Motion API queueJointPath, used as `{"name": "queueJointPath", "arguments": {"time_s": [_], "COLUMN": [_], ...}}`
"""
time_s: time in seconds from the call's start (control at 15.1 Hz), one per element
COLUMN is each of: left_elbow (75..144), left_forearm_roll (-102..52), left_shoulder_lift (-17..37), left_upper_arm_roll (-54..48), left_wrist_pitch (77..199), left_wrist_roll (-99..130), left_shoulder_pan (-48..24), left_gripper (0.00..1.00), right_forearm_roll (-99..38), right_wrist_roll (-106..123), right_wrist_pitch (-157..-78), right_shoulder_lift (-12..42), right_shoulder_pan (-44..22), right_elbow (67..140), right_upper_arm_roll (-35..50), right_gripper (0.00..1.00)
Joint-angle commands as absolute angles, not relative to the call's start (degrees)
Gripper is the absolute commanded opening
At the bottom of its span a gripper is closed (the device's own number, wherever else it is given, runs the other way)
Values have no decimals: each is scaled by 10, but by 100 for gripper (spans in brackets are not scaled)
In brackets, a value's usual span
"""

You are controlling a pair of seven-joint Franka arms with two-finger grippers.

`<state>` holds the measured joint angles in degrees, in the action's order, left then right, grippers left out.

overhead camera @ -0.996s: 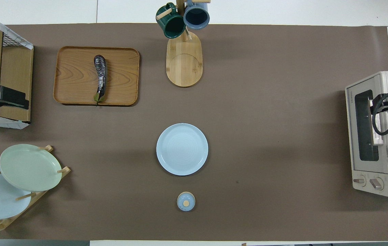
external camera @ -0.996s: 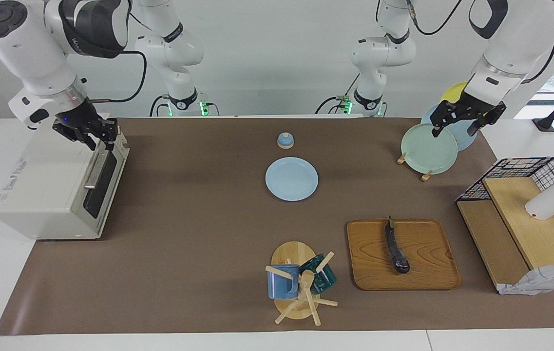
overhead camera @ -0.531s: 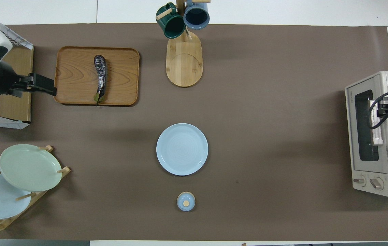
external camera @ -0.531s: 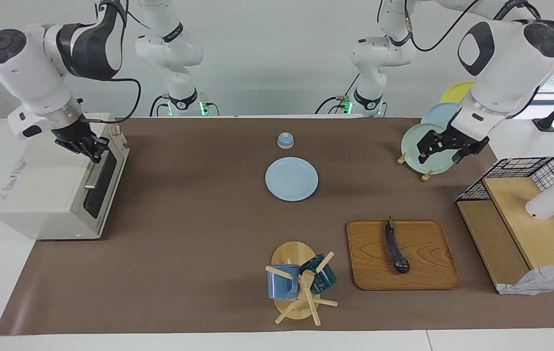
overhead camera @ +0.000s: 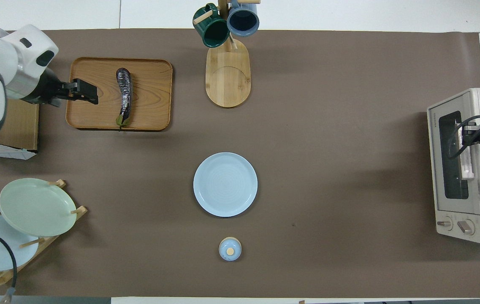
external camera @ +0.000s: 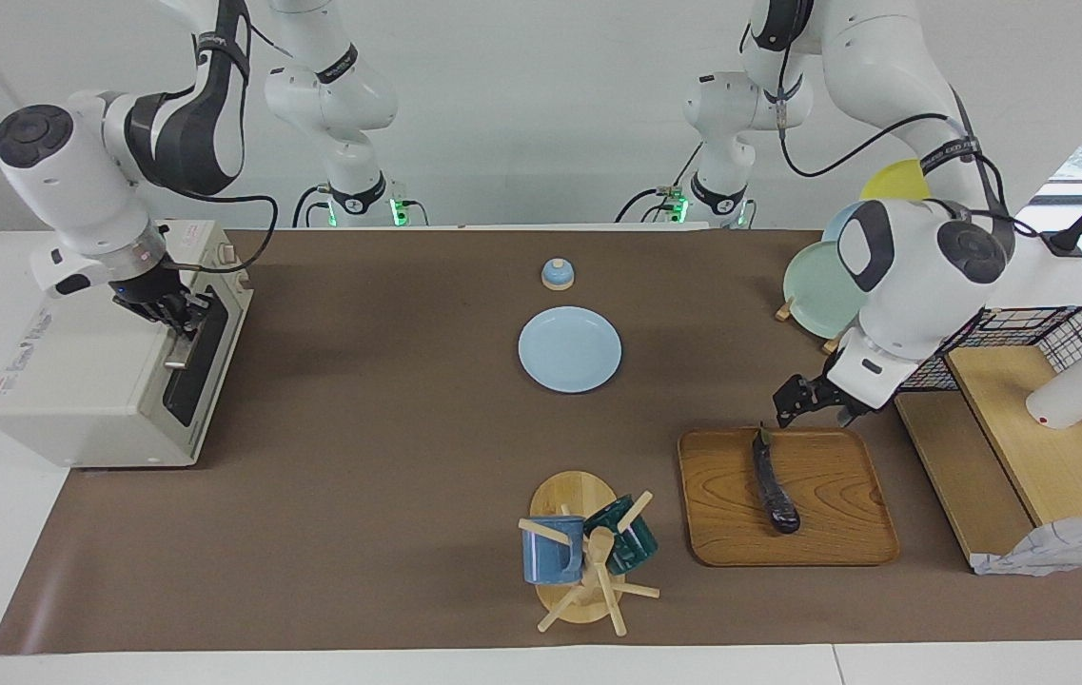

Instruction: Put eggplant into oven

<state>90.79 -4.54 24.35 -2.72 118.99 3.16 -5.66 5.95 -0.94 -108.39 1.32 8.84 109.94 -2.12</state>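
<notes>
So the eggplant [external camera: 775, 482] lies crosswise on the wooden tray [external camera: 836, 542], stem toward the robots – easy to pinch across its middle. Left gripper [external camera: 812, 405] hangs over the tray's edge, fingers spread, holding nothing. Right gripper [external camera: 181, 312] sits at the oven [external camera: 74, 381] door handle [external camera: 181, 350] – probably to open it – can't tell its fingers' state. Brown mat covers the desk [external camera: 360, 495]; white wall above.

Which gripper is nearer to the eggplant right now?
Left. The left gripper is over the tray's edge beside the eggplant; the right gripper is at the oven.
</notes>
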Motion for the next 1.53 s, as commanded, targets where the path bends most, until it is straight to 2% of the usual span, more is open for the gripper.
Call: {"name": "queueJointPath", "arguments": {"time_s": [0.0,0.33,0.6,0.86,0.93,1.06,1.33,1.46], "left_elbow": [877,882,922,941,945,947,946,941], "left_forearm_roll": [-40,-7,-7,-7,-7,-7,-7,-6], "left_shoulder_lift": [294,321,317,313,312,312,312,312], "left_upper_arm_roll": [-22,-22,-23,-23,-23,-23,-22,-22], "left_wrist_pitch": [1238,1275,1309,1317,1318,1318,1316,1312], "left_wrist_roll": [32,17,10,10,10,10,9,6], "left_shoulder_pan": [-72,-84,-86,-86,-86,-86,-86,-86], "left_gripper": [100,100,100,100,96,76,0,0], "right_forearm_roll": [84,83,75,41,32,30,29,29], "right_wrist_roll": [-18,-18,-19,-22,-25,-48,-64,-64], "right_wrist_pitch": [-1097,-1114,-1171,-1188,-1195,-1206,-1222,-1250], "right_shoulder_lift": [4,-3,1,18,22,25,25,32], "right_shoulder_pan": [96,101,102,89,78,57,36,35], "right_elbow": [1117,1143,1193,1196,1196,1197,1199,1211], "right_upper_arm_roll": [-17,-15,-15,-14,-14,-14,-14,-13], "right_gripper": [0,0,0,0,0,0,0,0]}}
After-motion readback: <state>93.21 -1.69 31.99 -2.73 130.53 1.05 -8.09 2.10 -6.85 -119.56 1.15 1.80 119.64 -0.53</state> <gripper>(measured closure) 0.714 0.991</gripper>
